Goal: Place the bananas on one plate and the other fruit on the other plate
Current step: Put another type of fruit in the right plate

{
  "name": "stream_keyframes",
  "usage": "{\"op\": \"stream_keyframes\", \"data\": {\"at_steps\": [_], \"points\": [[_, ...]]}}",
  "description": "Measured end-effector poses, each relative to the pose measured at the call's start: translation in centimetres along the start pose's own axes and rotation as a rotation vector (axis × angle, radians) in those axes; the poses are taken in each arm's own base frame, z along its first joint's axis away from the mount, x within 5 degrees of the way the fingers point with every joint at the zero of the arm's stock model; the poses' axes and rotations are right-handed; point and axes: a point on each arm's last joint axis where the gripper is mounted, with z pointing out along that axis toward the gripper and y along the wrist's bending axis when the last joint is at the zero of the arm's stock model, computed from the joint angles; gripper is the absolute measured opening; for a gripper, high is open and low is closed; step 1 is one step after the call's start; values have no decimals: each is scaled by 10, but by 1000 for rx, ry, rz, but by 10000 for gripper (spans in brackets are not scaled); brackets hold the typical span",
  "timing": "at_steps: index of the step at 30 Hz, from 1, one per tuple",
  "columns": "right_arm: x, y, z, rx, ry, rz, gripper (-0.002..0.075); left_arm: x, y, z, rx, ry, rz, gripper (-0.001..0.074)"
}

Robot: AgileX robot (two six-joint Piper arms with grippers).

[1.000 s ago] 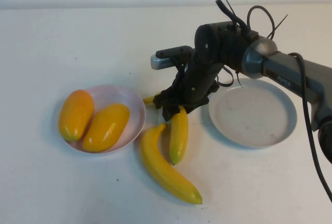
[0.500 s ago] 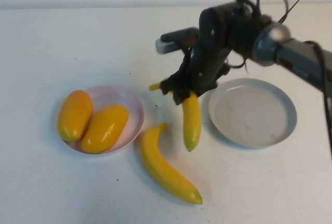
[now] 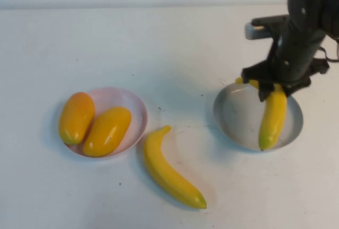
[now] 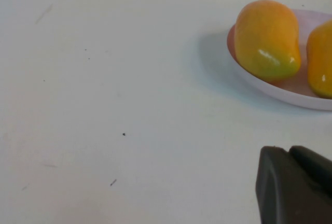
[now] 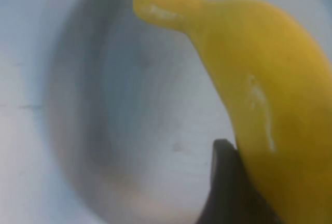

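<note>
Bananas: one banana (image 3: pixel 273 119) hangs in the right gripper (image 3: pixel 275 87), pinched around its middle, its body over the grey-blue plate (image 3: pixel 235 117) at right of the high view; whether its tip touches the plate cannot be told. The second banana (image 3: pixel 168 169) lies on the table (image 3: pixel 159 43) at lower centre, between the plates, well apart from that gripper. Both mangoes (image 3: pixel 77 116) (image 3: pixel 107 130) sit on the pink plate (image 3: pixel 135 113) at left; that half appears done. Remaining, by judgement: release this banana, fetch the other. The left gripper (image 4: pixel 295 185) shows only in its wrist view, near the pink plate; it is shut and empty.
</note>
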Motion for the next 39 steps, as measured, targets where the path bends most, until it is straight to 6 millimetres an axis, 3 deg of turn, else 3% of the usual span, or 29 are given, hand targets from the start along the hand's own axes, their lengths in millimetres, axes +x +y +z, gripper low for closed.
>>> {"op": "stream_keyframes", "data": {"at_steps": [3, 7, 19, 31, 34, 37, 39], "points": [[4, -13, 18, 6, -6, 34, 328, 0, 0, 0, 0, 0, 0, -1], [5, -18, 28, -2, -37, 48, 328, 0, 0, 0, 0, 0, 0, -1], [0, -17, 29, -18, -97, 51, 351, 0, 0, 0, 0, 0, 0, -1], [3, -17, 29, -3, -64, 46, 443, 0, 0, 0, 0, 0, 0, -1], [7, -8, 26, -23, -51, 16, 445, 0, 0, 0, 0, 0, 0, -1], [16, 20, 17, -53, -40, -115, 445, 0, 0, 0, 0, 0, 0, -1], [28, 51, 14, -94, -17, -209, 445, 0, 0, 0, 0, 0, 0, -1]]}}
